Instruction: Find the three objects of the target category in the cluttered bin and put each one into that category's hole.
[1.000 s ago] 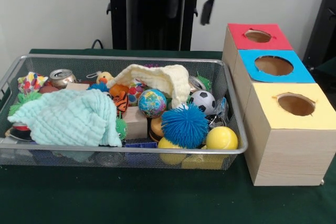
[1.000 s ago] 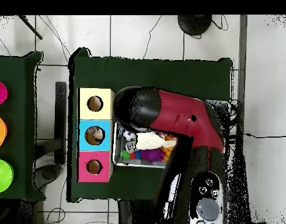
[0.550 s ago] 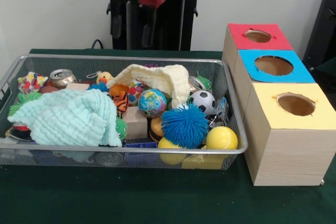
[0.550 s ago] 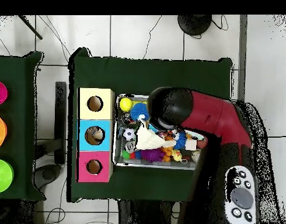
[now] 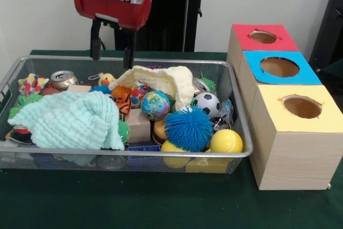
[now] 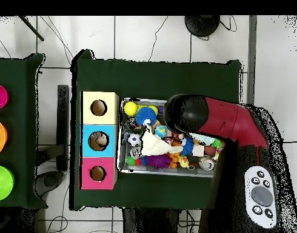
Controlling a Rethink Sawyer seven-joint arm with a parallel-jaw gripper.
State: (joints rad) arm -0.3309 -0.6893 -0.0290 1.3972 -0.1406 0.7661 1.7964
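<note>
I have the end effector hanging spread and empty above the near side of the wire bin's inside, its two fingers pointing down over the toys by the inner edge of the mint cloth. I can't say which category is the target. If it is balls, the candidates lie on the side of the bin nearest the boxes: a globe ball beside the cream cloth, a soccer ball just past it, a spiky blue ball in front of both, and a yellow ball against the bin's near rim. The mint cloth covers much of the bin's other end, with a dented can behind it. Beside the bin on the green table stand three boxes in a row, each with a hole in its lid: red box, blue box, yellow box. My worry from here is a straight descent: the fingers would likely snag the mint cloth and drag neighbouring toys, or close on a toy beside it rather than a ball; smooth balls could also roll out of a loose pinch.
</note>
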